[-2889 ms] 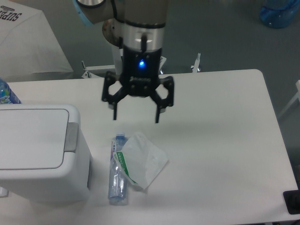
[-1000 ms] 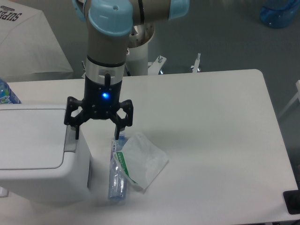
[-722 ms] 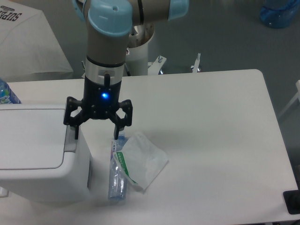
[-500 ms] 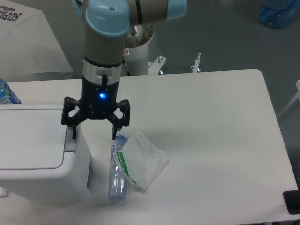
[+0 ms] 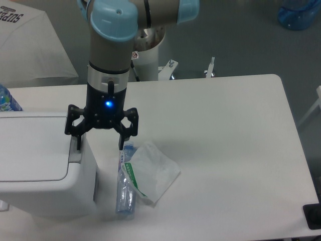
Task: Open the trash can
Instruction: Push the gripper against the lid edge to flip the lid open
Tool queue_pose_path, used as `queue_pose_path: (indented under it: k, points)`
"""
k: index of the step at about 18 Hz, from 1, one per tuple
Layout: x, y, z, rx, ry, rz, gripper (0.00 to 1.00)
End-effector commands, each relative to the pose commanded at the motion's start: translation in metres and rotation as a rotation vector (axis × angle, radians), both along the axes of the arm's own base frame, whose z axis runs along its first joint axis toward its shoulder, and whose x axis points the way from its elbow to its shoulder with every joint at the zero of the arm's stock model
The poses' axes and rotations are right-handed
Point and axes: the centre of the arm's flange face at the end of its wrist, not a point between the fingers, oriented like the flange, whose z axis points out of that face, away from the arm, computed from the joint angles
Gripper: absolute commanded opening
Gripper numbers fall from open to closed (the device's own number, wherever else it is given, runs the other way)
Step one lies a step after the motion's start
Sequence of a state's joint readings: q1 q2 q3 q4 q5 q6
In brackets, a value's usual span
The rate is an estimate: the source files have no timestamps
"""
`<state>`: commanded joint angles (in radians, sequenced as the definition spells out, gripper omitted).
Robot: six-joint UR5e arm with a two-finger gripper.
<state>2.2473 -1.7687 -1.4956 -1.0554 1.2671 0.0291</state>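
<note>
**White bin shut, claw spread above its tab**

White plastic makes up the trash can point(image 5: 42, 165), a boxy bin with rounded corners that sits at the near left corner of the table point(image 5: 235, 150). Its flat rectangular lid point(image 5: 31, 148) lies down on the body, and the grey push tab point(image 5: 76, 147) shows on the rim at the lid's right edge.

Over that right edge hangs the gripper point(image 5: 100, 142), black, pointing down at a slant from the arm point(image 5: 113, 45), with a blue light glowing on its body. Its two fingers stand wide apart with nothing between them. One fingertip point(image 5: 78, 143) comes down right at the grey tab; from this angle I cannot tell whether it touches the tab or hovers just above it. The other fingertip ends just above the cap end of a crushed clear plastic bottle point(image 5: 126, 183), which lies on the table just beside the bin's right wall, lengthwise toward the camera.

Against the bottle's right side, partly overlapping it, lies a crumpled white wrapper point(image 5: 154, 173) with a green strip along its edge. A blue-labelled bottle point(image 5: 7, 99) peeks in at the left edge behind the bin, and a blue water jug point(image 5: 300, 12) stands on the floor at the top right.
</note>
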Motion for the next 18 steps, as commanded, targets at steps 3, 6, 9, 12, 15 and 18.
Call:
queue_pose_path:
  k: [3,6,9,12,15,18]
  points:
    - [-0.0006,0.0008,-0.0018,-0.002,-0.002,0.0,1.0]
    - [-0.0009,0.0011,-0.0028,-0.004,-0.003,0.0,1.0]
    - [-0.0012,0.0015,-0.0037,-0.005,-0.004,0.0,1.0]
    - [-0.0015,0.0019,-0.0046,-0.006,-0.005,0.0,1.0]
    - [-0.0018,0.0023,-0.0055,-0.007,-0.005,-0.001,1.0]
    - [-0.0021,0.0026,-0.0065,-0.008,-0.006,-0.001,1.0]
